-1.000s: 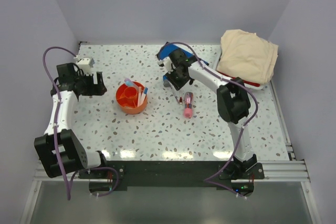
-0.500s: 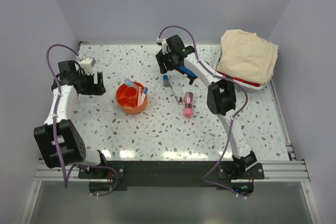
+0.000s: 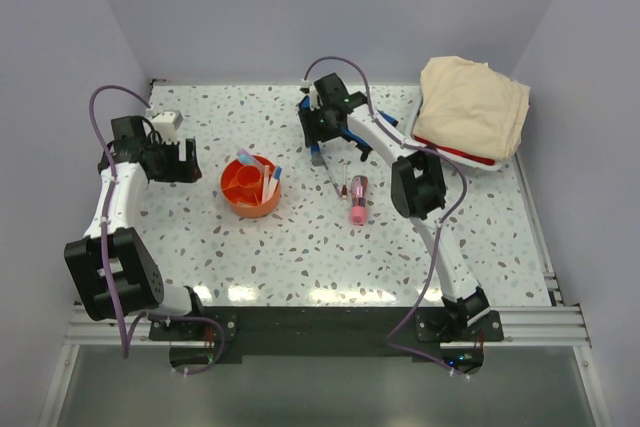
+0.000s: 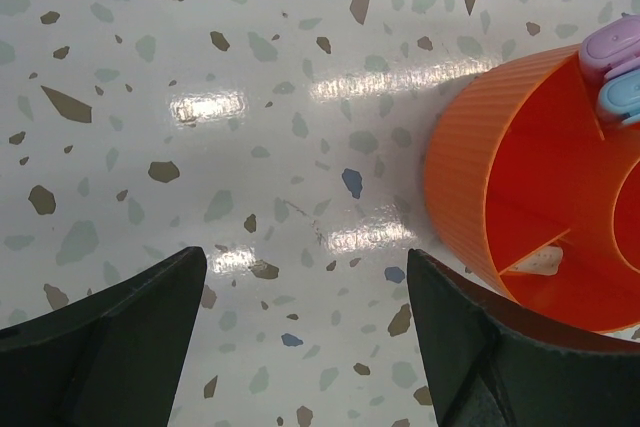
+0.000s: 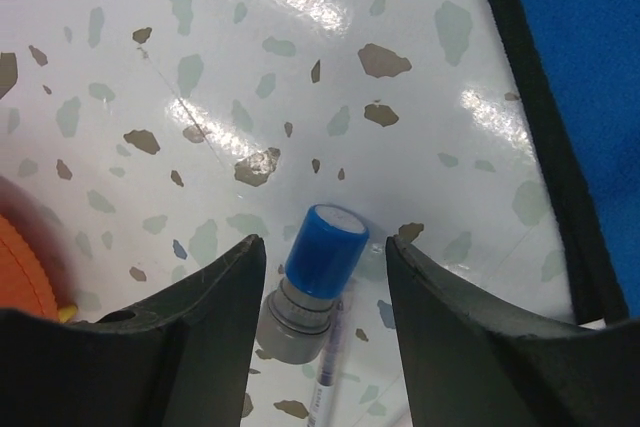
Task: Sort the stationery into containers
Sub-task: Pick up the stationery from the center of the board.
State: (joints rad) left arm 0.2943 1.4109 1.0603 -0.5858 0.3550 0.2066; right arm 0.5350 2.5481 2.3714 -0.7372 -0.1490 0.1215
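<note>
Blue-capped grey marker (image 5: 312, 285) lies between spread jaws of the right gripper (image 5: 322, 249); left gripper (image 4: 305, 265) gapes too.

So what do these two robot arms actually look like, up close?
Both the left arm and the right arm are slim white tubes linked by chunky black joint blocks. A thin purple cable loops loosely along each one. Each ends in two matte black jaws, broad and wedge-shaped, with smooth curved inner faces. No lettering shows.
</note>
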